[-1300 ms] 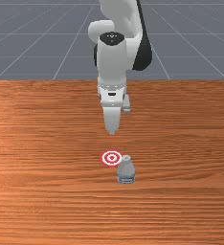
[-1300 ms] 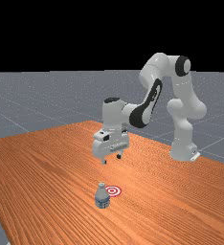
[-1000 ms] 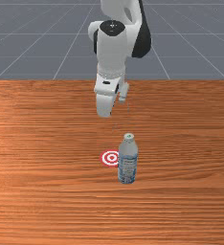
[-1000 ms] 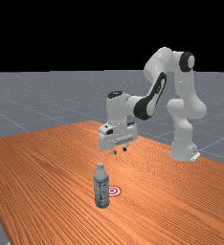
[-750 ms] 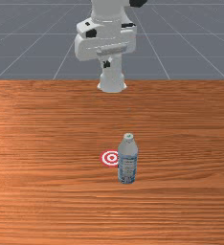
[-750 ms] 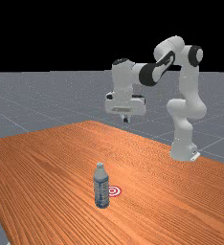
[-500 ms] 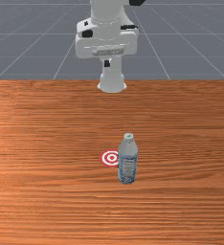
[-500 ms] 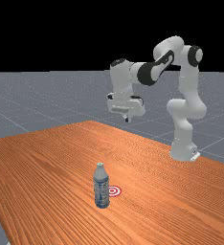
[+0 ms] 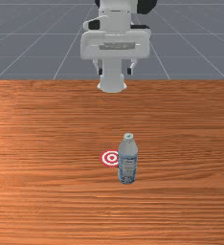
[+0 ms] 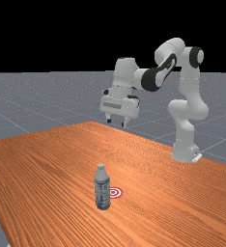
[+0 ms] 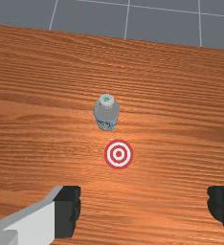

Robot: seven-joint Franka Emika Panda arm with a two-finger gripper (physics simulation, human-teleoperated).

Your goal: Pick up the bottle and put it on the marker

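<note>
High above the table, my gripper (image 9: 114,71) is well behind and above the bottle in the front view; the far view has the gripper (image 10: 116,123) up and to the right of the bottle. Its fingers stand wide apart in the wrist view, so the gripper (image 11: 145,209) is open, holding nothing. The grey-white bottle (image 9: 128,162) with a blue label stands upright on the table, its cap (image 11: 106,99) on top. A red and white ringed marker (image 11: 118,154) lies flat beside the bottle, a small gap between them, on the front view's left.
The wooden table (image 9: 47,129) extends around the bottle and marker. Its far edge from the arm, with grey floor (image 11: 90,16) beyond, lies past the bottle in the wrist view. The arm's base (image 10: 184,152) stands at the far view's right.
My hand has risen, drawn back toward the arm's base and turned. The bottle, which first showed just its upper part above the table, now stands at full height on the same spot.
</note>
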